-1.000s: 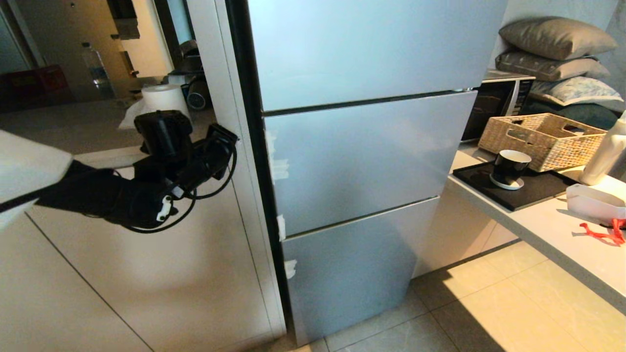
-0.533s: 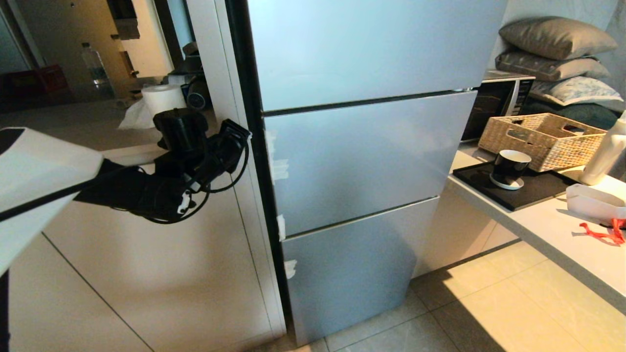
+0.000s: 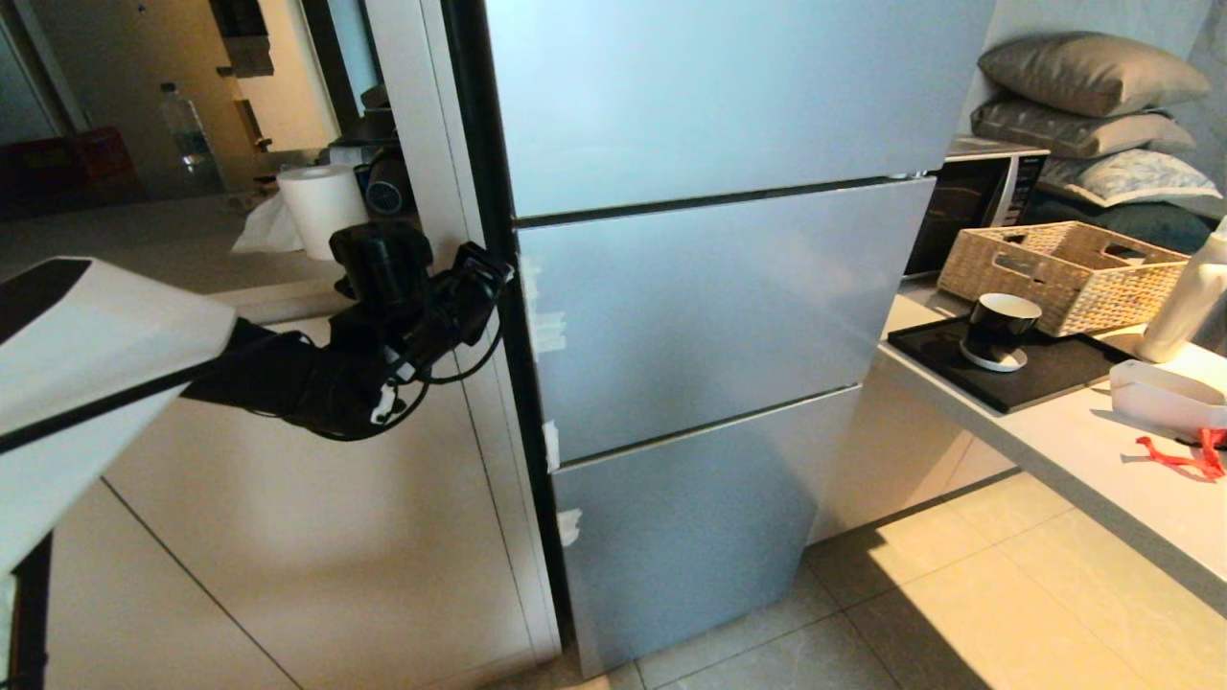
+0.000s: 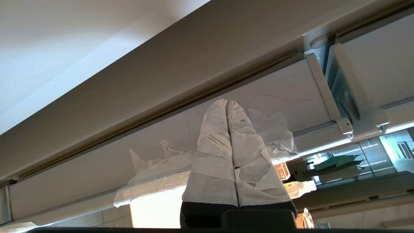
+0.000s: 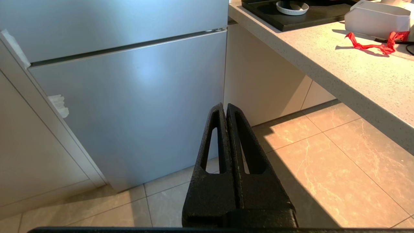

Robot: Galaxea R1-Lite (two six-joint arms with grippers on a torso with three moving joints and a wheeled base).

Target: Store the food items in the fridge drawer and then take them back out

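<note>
While the head view hides them, left gripper [image 4: 228,106] jaws press together — tape-wrapped.

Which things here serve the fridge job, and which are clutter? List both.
Job: fridge, closed; left tool, shut, at its left edge; right tool, shut, idle low down.
Clutter: wicker basket, black cup, red strip, pillows, paper roll.

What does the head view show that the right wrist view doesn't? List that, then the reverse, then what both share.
Head view only: the left end effector at the left edge of the middle fridge panel, the paper roll behind it, the wicker basket and the pillows. Right wrist view only: the right end effector, shut, hanging low over the floor tiles. Both: the bottom fridge panel, the counter, the black tray and the red strip; no food item in either.
</note>
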